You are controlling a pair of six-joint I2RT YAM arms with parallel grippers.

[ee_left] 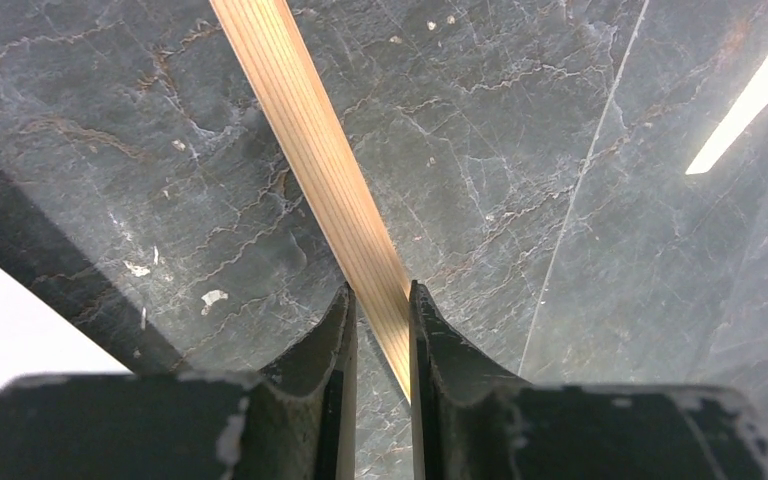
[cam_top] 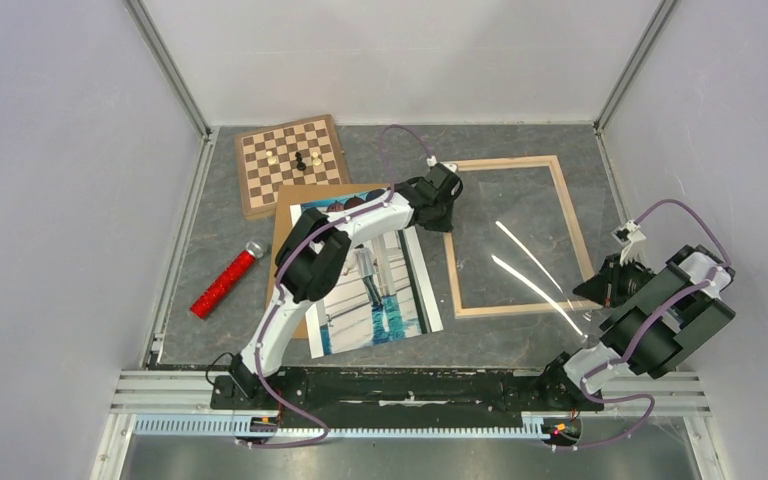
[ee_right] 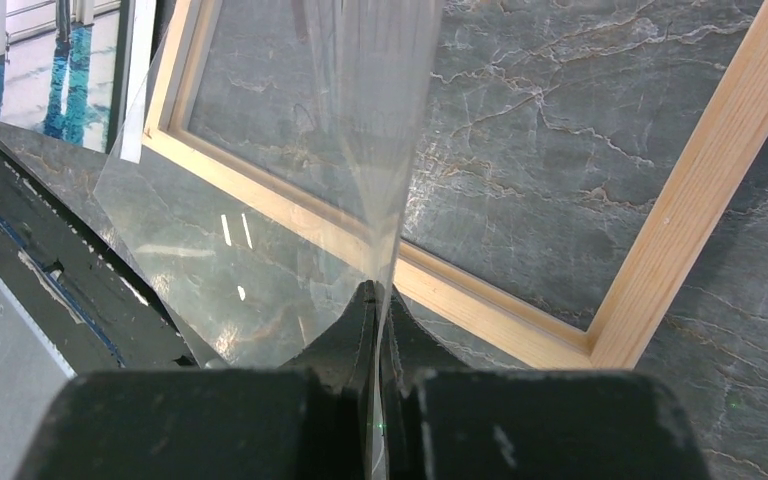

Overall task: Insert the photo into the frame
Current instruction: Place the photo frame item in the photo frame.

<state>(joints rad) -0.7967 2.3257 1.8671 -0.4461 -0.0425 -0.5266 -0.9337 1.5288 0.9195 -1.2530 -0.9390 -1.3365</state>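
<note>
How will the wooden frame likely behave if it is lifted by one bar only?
The frame looks light for its size, since its bars are thin. Held by the left hand at one bar only, it will probably tilt or swing. It seems to be stiff wood, so it should slide whole when pushed.

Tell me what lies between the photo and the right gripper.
The frame and the clear sheet pinched by the right gripper, seen in the top view.
</note>
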